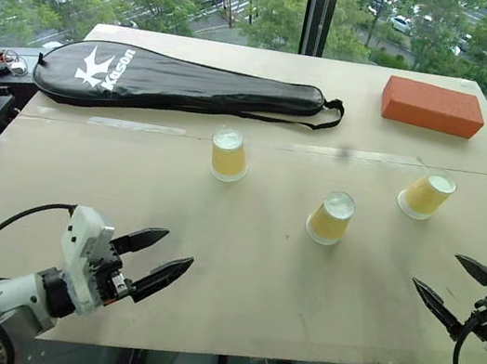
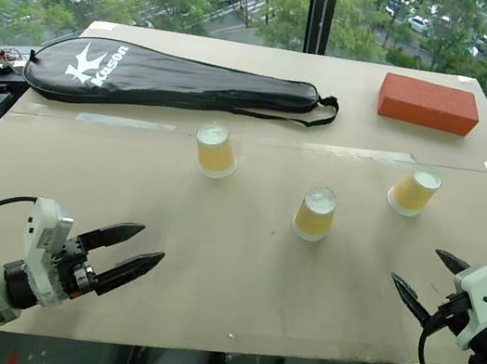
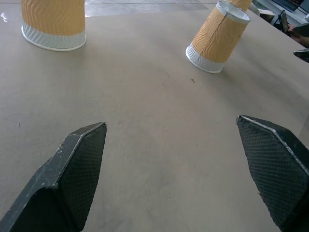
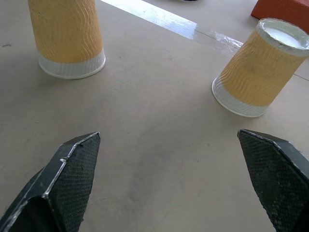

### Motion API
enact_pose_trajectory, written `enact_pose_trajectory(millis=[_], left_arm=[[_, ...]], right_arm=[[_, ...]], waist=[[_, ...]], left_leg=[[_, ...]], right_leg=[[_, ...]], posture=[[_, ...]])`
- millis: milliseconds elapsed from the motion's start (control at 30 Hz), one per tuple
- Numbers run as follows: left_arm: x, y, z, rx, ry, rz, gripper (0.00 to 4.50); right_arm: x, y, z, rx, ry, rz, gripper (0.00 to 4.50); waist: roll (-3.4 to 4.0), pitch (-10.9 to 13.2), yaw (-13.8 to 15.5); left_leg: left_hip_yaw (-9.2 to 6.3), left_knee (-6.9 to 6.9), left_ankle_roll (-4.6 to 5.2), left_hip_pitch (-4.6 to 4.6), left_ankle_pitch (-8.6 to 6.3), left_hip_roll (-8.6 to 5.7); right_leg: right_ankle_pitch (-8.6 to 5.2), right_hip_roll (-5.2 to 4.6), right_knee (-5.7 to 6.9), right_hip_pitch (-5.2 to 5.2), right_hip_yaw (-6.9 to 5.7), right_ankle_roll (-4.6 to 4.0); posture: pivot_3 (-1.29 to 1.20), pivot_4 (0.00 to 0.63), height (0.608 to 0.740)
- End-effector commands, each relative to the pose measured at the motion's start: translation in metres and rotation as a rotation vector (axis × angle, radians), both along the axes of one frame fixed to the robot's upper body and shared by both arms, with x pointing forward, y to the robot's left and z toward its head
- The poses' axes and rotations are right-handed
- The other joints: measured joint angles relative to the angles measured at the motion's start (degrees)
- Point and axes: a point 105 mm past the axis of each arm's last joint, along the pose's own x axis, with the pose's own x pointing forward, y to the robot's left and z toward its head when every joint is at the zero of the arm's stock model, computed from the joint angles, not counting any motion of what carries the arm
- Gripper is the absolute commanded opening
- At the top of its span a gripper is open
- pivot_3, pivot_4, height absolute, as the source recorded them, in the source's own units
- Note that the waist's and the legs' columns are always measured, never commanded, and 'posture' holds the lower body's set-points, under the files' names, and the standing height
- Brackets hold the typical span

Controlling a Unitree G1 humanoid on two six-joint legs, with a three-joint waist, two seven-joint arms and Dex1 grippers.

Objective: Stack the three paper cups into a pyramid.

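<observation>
three small yellow-orange paper cups with white rims are standing upside down and well apart on the flat beige table (image 1: 235, 284): the left cup (image 1: 229, 154) near the tape seam, the middle cup (image 1: 330, 217) closer to the robot, the right cup (image 1: 426, 194) toward the table's right edge. wide bare board is lying open between the cups and the near edge. the left hand (image 1: 153, 265) is hovering over the near left part of the table, its black fingers spread apart and holding nothing. the right hand (image 1: 456, 287) is hanging at the near right edge, fingers likewise apart and empty. a long black zipped racket cover (image 1: 180, 84) and an orange-red rectangular brick (image 1: 432, 106) are lying along the far side, behind the cups.
</observation>
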Motion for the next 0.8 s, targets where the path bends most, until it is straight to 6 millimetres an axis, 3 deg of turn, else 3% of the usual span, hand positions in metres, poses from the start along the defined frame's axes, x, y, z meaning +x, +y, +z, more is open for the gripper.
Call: enact_pose_trajectory(millis=[33,133,300,400,533,800], left_arm=[[0.009,-0.006,0.011,0.001,-0.061,-0.049,4.42],[0.023,-0.016,0.029,-0.020,-0.117,-0.102,4.42],[0.031,-0.023,0.043,-0.020,-0.187,-0.184,4.42],[0.030,-0.028,0.051,-0.039,-0.216,-0.233,4.42],[0.015,-0.041,0.051,-0.028,-0.221,-0.372,4.42],[0.013,-0.038,0.049,-0.002,-0.227,-0.392,4.42]], right_arm=[[0.005,0.005,0.005,0.015,-0.059,-0.041,4.50],[0.018,0.019,0.005,0.065,-0.089,-0.104,4.50],[0.039,0.015,0.012,0.091,-0.129,-0.158,4.50],[0.037,0.031,0.020,0.159,-0.116,-0.058,4.50],[0.035,0.063,0.024,0.196,-0.075,0.106,4.50],[0.054,0.112,0.018,0.220,-0.034,0.252,4.50]], waist=[[0.00,0.0,0.0],[-0.07,0.0,0.4],[0.12,0.0,-0.2],[0.12,0.0,-0.1],[0.14,0.0,-0.1],[0.11,0.0,-0.2]], left_leg=[[0.00,-0.01,0.00,0.00,0.00,0.00],[-0.03,-0.04,-0.01,-0.01,0.01,-0.02],[0.07,0.03,-0.02,0.06,0.02,-0.01],[0.07,0.04,-0.02,0.04,0.02,-0.02],[-0.02,-0.04,-0.01,0.01,0.02,0.00],[-0.01,0.01,-0.01,0.04,0.02,0.00]], right_leg=[[0.00,0.00,0.00,0.00,0.00,0.00],[0.00,0.06,0.00,0.02,-0.17,-0.01],[0.09,0.05,0.05,0.01,0.07,-0.10],[0.15,0.06,0.03,0.01,0.07,-0.21],[0.20,0.11,0.03,-0.01,-0.02,-0.31],[0.11,0.16,0.04,-0.01,-0.01,-0.15]], posture=[[0.00,0.150,0.740],[0.00,0.150,0.740],[0.00,0.150,0.740],[0.00,0.150,0.740],[0.00,0.150,0.740],[0.00,0.150,0.740]])
